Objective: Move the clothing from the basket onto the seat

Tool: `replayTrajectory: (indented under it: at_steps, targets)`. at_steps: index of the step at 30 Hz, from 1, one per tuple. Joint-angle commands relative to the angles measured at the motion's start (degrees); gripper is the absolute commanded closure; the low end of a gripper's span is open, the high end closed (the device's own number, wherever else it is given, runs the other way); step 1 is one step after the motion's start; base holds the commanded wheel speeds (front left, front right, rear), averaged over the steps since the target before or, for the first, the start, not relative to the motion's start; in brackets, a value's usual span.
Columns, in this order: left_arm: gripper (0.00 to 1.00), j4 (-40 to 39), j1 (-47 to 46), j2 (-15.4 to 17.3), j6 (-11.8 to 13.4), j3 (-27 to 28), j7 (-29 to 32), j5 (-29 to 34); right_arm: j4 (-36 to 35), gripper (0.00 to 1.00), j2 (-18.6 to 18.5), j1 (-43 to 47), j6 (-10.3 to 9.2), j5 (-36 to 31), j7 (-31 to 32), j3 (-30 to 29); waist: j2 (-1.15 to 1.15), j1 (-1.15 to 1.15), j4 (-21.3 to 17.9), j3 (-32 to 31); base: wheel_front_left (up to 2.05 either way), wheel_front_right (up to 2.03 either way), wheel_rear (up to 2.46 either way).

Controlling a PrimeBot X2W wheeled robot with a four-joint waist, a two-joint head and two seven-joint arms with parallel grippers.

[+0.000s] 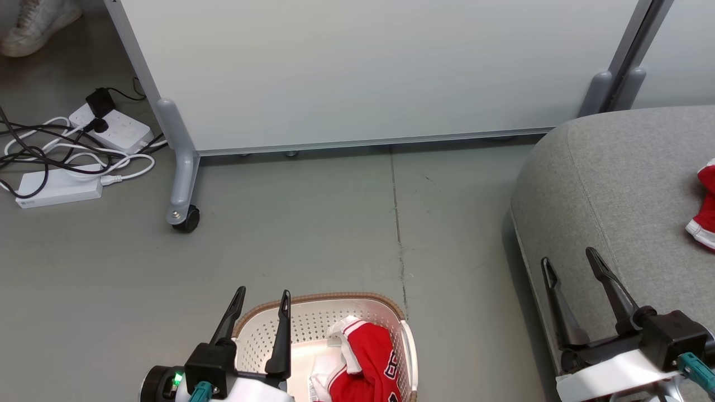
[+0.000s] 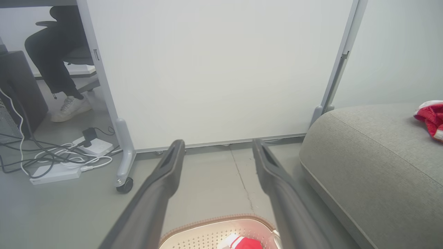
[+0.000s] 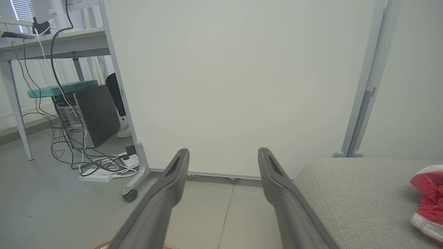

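Bright, even light — wrist-view edge distortion

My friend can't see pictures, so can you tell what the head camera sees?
A white basket on the grey floor holds a red garment, with the open left pincer over its left side. The open right pincer hovers by the grey seat, where another red garment lies.

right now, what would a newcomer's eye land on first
One red garment lies bunched in the white basket at the bottom of the head view, and a second red garment sits on the grey seat at the right edge. Both grippers are open, the left gripper over the basket, the right gripper by the seat's near edge.
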Motion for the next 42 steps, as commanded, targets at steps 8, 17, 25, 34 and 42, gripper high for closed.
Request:
replayTrajectory:
  at_steps: [8,17,25,34,42]
  targets:
    - [0.00,-0.07,-0.91,0.21,0.38,-0.11,-0.02,-0.13,0.07,0.00,0.00,-0.05,0.01,-0.03,-0.10,-0.16,0.00,0.00,0.17,0.03,0.00,0.00,0.00]
    - [0.00,-0.11,-0.89,0.21,0.27,-0.14,-0.02,0.02,0.33,0.00,-0.08,-0.13,0.01,0.13,-0.10,-0.40,0.00,0.00,0.06,0.13,0.00,0.00,0.00]
    - [0.00,0.03,-1.19,0.21,0.08,-0.48,-0.02,0.42,0.15,0.00,0.24,-0.11,0.01,0.12,-0.10,-0.32,0.00,0.00,0.14,0.36,0.00,0.00,0.00]
    - [0.00,-0.16,-1.63,0.21,0.11,-0.63,-0.02,0.72,-0.07,0.00,0.41,-0.56,0.01,0.00,-0.10,-0.56,0.00,0.00,0.10,1.24,0.00,0.00,0.00]
    - [0.00,4.93,-5.47,0.21,-1.99,-3.86,-0.01,5.51,-1.03,0.00,0.27,-3.60,0.01,-0.78,-0.10,-1.31,0.00,0.00,-3.38,7.94,0.00,0.00,0.00]
